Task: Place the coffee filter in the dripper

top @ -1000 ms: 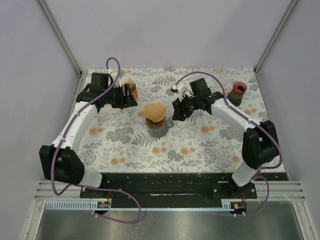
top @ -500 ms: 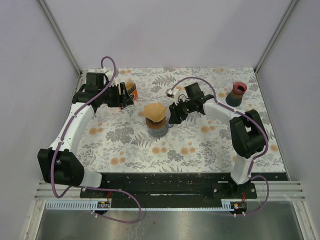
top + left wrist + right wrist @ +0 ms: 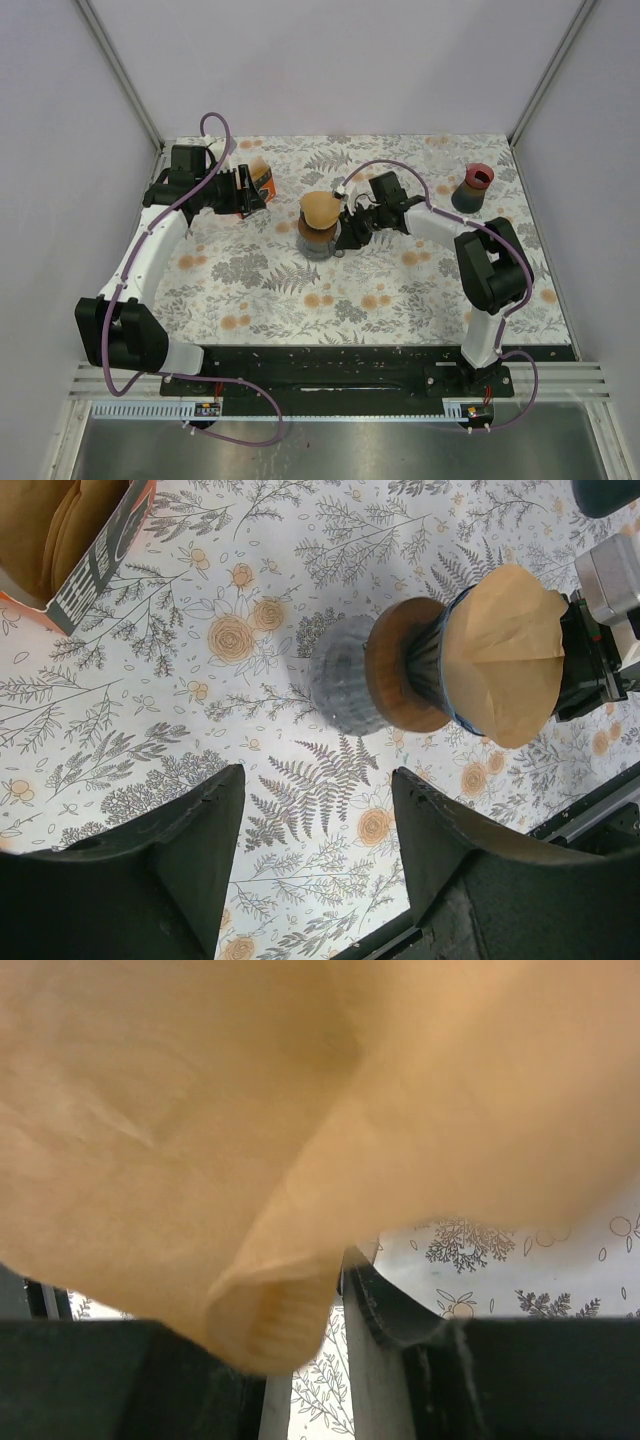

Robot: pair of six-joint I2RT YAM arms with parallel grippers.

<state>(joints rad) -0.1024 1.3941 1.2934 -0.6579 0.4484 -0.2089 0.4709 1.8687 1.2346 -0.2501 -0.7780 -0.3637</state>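
Worktop (image 3: 400, 290) cloth, flowered, carries everything. The dripper (image 3: 320, 245) stands near its middle, a box of spare filters (image 3: 262, 178) lies toward the far left, and a red cup (image 3: 474, 185) sits well apart at the far right.

The right arm is plainly the nearer one. It reaches in from the right, and the right gripper (image 3: 347, 225) is pressed up just beside the dripper's top. The left gripper (image 3: 318, 775) hangs back by the box and looks across at the dripper from a distance. Its jaws stand wide apart with nothing between them.

The coffee filter (image 3: 505, 650) sits on the dripper's mouth, above the wooden collar. It is tipped toward the right arm rather than sunk down inside, so I judge it is not yet seated.

From the right wrist, tan paper fills nearly the whole view. The filter's folded seam runs down on a slant, from upper right to lower left, and ends between the two jaws. These jaws are partly drawn in. The fold lies against the left one, and a thin strip of cloth pattern shows between the fold and the right one. I cannot tell whether they actually pinch the paper or merely flank it.

The coming move turns on that fold: pressed downward and away from the jaws, toward the dripper's centre, the filter would settle.
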